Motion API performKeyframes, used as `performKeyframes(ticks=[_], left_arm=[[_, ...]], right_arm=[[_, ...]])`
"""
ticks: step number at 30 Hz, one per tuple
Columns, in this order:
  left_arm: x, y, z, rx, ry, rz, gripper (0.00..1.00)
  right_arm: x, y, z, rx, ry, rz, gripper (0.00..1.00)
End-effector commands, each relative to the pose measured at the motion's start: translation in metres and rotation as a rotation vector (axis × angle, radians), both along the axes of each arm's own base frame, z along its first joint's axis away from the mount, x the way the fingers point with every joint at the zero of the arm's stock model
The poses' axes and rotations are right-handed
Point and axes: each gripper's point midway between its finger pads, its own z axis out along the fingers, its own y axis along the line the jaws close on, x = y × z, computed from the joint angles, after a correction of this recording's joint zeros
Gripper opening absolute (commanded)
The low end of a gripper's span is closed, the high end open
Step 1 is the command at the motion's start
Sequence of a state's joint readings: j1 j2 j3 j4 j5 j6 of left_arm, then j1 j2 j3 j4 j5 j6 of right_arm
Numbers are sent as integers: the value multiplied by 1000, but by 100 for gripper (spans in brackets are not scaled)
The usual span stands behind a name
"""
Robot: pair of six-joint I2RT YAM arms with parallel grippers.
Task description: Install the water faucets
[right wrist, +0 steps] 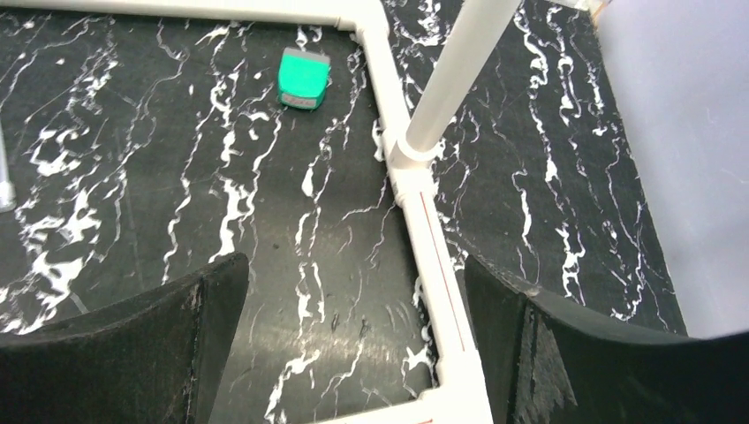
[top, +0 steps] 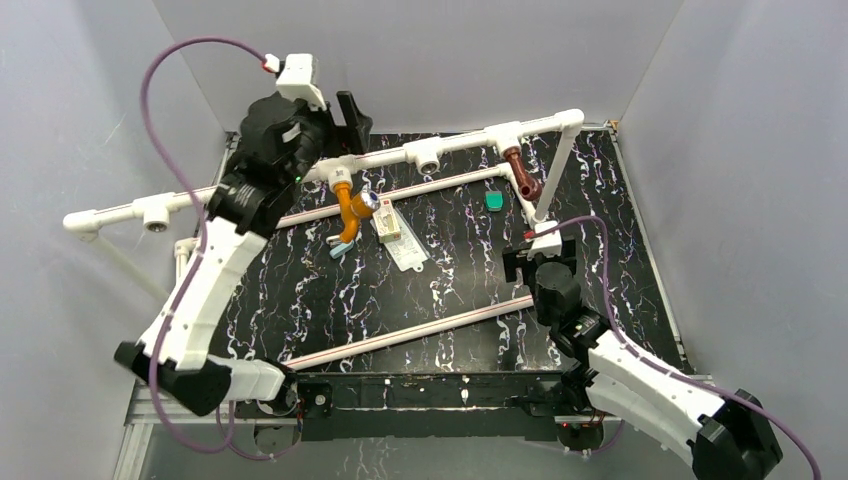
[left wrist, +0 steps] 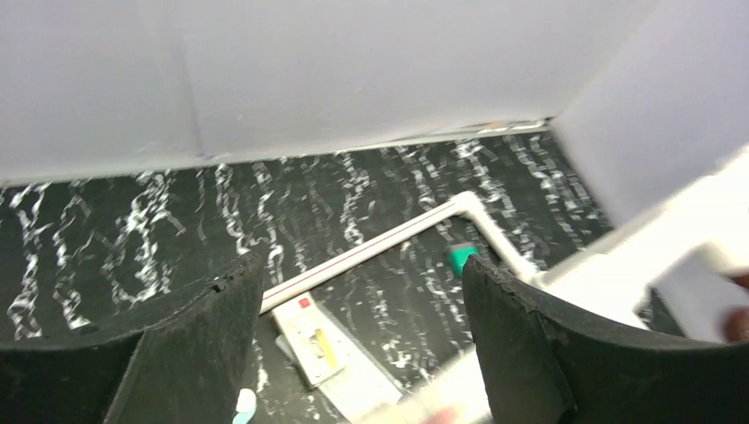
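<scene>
Both sets of jaws gape empty: left gripper point(top: 352, 118), right gripper point(top: 527, 262). I see the orange-yellow faucet point(top: 349, 208) hanging just nearward of my left gripper, long axis toward me; the reddish-brown faucet point(top: 522, 173) is nearer my right.

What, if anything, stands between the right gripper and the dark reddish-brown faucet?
The white upright pipe rises just ahead of the open right gripper, its foot slightly right of the line to the dark reddish-brown faucet. Nothing else visible intervenes.

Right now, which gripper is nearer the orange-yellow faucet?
Left. The left gripper hovers open just beyond the orange-yellow faucet, past the white pipe; the right gripper is open, well off to the faucet's right.
</scene>
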State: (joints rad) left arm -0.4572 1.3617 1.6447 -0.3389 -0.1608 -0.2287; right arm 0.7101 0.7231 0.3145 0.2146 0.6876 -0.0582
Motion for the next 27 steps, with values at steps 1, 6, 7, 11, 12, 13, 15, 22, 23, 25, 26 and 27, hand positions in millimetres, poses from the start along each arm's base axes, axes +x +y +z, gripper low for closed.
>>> performKeyframes(ticks=[1, 6, 7, 11, 12, 13, 15, 22, 23, 25, 26, 27], left_arm=[[-57, -1, 69, -114, -146, -128, 80], [-99, 7, 88, -149, -205, -194, 81], [-108, 8, 90, -159, -213, -212, 81], [-137, 9, 93, -196, -222, -275, 82], [-144, 9, 91, -199, -218, -295, 82], [-150, 9, 89, -201, -211, -306, 82], [-162, 10, 83, -198, -194, -332, 82], [-183, 17, 48, -173, -129, -350, 82], [-185, 16, 44, -176, -121, -361, 82], [-189, 13, 39, -176, -112, -382, 82], [-191, 13, 37, -174, -111, -389, 82], [-192, 13, 35, -170, -110, -393, 82]], right_arm=[[24, -8, 27, 69, -164, -53, 99], [46, -37, 4, 152, -119, -115, 99], [49, -46, -2, 164, -117, -130, 99], [61, -75, -25, 256, -119, -206, 99], [63, -81, -29, 241, -133, -216, 99], [67, -86, -27, 233, -160, -228, 99], [72, -90, -42, 205, -129, -234, 99], [82, -85, -62, 205, -124, -183, 99], [82, -85, -67, 203, -124, -177, 99], [81, -81, -69, 205, -156, -149, 99], [81, -82, -63, 176, -184, -140, 99], [82, -80, -64, 177, -166, -131, 99]])
